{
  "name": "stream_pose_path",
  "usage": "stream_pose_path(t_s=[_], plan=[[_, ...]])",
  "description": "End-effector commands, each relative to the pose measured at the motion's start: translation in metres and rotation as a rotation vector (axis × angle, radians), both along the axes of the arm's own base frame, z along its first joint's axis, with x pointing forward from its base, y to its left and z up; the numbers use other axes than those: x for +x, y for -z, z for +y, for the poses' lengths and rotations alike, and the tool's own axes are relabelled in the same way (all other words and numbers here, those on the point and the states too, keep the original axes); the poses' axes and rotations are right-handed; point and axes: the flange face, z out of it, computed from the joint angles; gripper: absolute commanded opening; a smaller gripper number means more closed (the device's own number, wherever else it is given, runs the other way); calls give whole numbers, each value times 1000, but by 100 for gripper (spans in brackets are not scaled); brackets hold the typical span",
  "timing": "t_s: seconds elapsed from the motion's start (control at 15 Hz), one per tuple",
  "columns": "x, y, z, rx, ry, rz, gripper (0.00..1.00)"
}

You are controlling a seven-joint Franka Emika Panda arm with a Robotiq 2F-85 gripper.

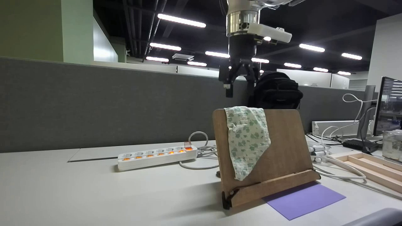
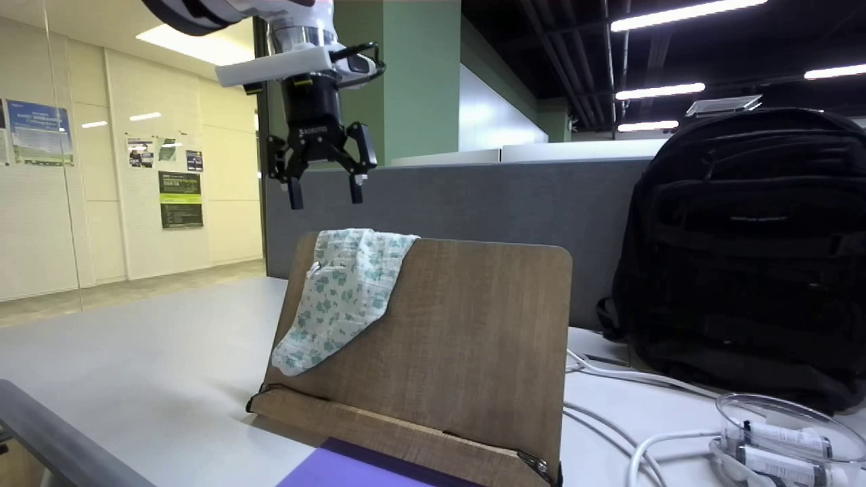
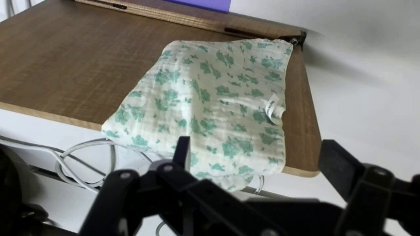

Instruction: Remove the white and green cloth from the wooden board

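In an exterior view, the tool (image 2: 326, 194) is hovering above the board (image 2: 473, 325), its fingers (image 2: 295, 195) standing well spread. The cloth (image 2: 345, 297) is draping over the board's top edge at the left, its lower end reaching down the slanted face. The board is leaning back on the table (image 2: 183, 345), and a purple sheet (image 2: 352, 468) is lying at its near side. A black backpack (image 2: 737, 270) is standing on the right, with a bunch of white cables and plugs sitting nearer.

In an exterior view, a power strip (image 1: 157, 159) is lying left of the board, its switches glowing orange. A pale tray (image 1: 377, 175) and a monitor (image 1: 389, 106) are standing at the right. The tool is hanging over the cloth, apart from it.

In the wrist view, a tag (image 3: 271, 104) is sticking out near the cloth's side edge, and part of the cloth is hanging behind the board's top.
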Motion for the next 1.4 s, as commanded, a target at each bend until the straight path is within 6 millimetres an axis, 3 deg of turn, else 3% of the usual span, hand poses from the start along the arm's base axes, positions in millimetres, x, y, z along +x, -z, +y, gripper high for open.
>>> stream_pose_path(t_s=[0.0, 0.53, 0.6, 0.73, 1.33], plan=[[8, 5, -19, 17, 18, 22, 100], [16, 24, -45, 21, 50, 16, 99], [17, 26, -46, 23, 53, 14, 75], [18, 31, -47, 22, 55, 14, 71], [17, 33, -39, 25, 32, 8, 8]])
